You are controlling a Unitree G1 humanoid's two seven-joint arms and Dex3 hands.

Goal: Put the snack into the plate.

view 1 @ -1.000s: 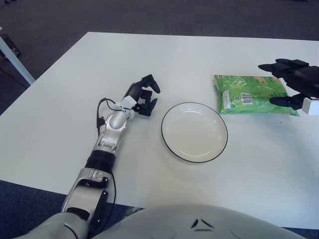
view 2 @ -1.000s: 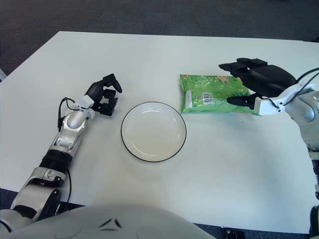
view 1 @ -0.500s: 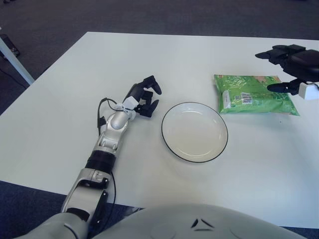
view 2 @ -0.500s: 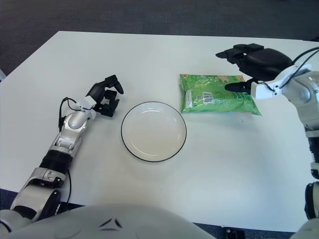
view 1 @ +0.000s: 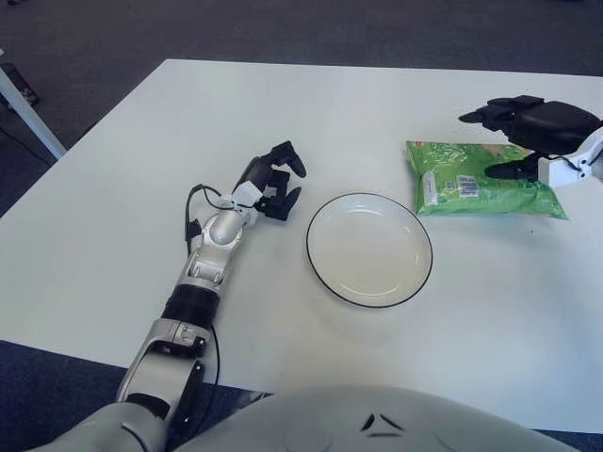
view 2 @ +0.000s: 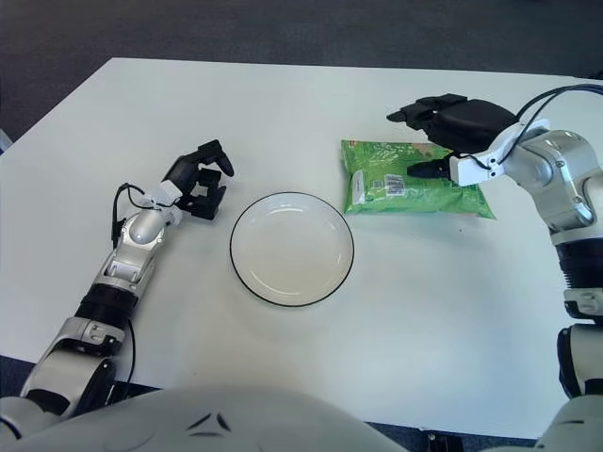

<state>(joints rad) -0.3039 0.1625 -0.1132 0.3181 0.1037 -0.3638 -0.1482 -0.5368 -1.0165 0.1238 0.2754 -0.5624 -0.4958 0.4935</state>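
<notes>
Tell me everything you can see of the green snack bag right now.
The snack bag is a bright green, glossy-looking sealed packet with a white barcode label near its left end. It lies flat on the white table, long side left to right, just right of the plate and apart from its rim. The right hand is over its upper right part, fingers spread; whether they touch the bag is unclear. Nothing else is near it.

Likely an office or lab: plain white table (view 1: 141, 169) on dark carpet floor (view 1: 283, 28).
</notes>
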